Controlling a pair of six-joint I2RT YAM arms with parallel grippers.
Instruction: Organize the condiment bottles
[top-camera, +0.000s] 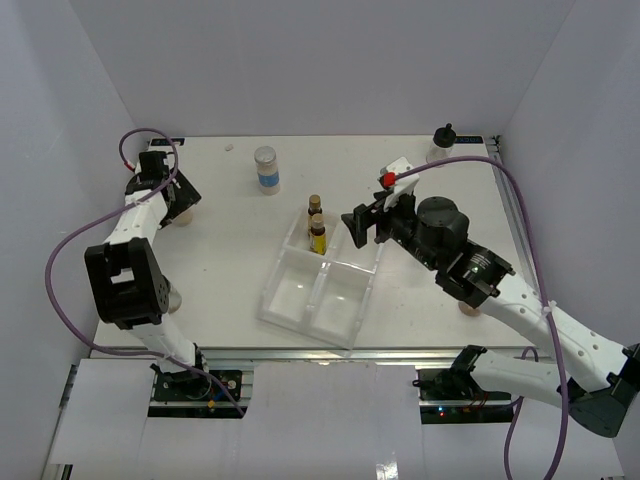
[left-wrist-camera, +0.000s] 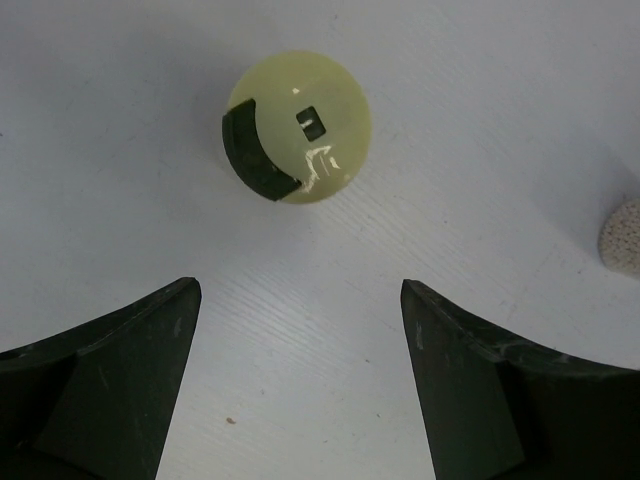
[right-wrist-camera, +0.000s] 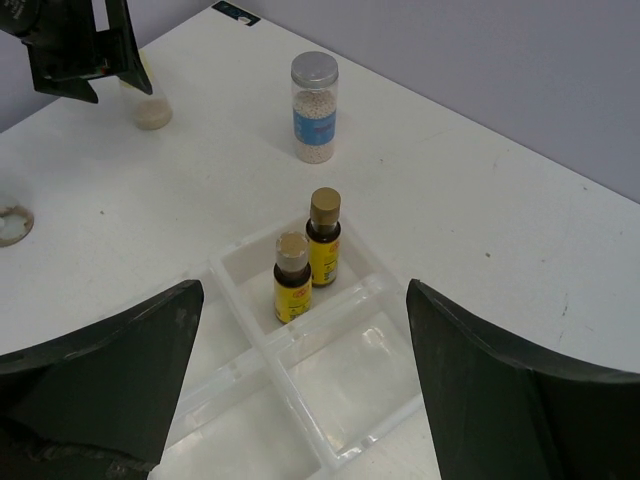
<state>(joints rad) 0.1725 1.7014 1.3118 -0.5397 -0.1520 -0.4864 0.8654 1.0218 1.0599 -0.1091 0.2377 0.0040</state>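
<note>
Two slim amber yellow-labelled bottles (right-wrist-camera: 323, 238) (right-wrist-camera: 291, 278) stand upright in a far compartment of the clear divided tray (right-wrist-camera: 340, 400). My right gripper (right-wrist-camera: 305, 290) hovers open over the tray's right side, nothing between its fingers; from above it (top-camera: 362, 228) sits just right of the amber bottles (top-camera: 318, 232). A silver-lidded blue-labelled jar (top-camera: 266, 168) stands on the table behind the tray. My left gripper (left-wrist-camera: 300, 290) is open above bare table, with a yellow-capped bottle (left-wrist-camera: 297, 125) just beyond its fingertips. In the top view the left gripper (top-camera: 178, 203) is at the far left.
A black-capped jar (top-camera: 443, 140) stands at the back right corner. A white piece with a red tip is part of the right gripper. A beige bottle (top-camera: 467, 308) shows partly under the right arm. A speckled beige thing (left-wrist-camera: 622, 235) is right of the left gripper.
</note>
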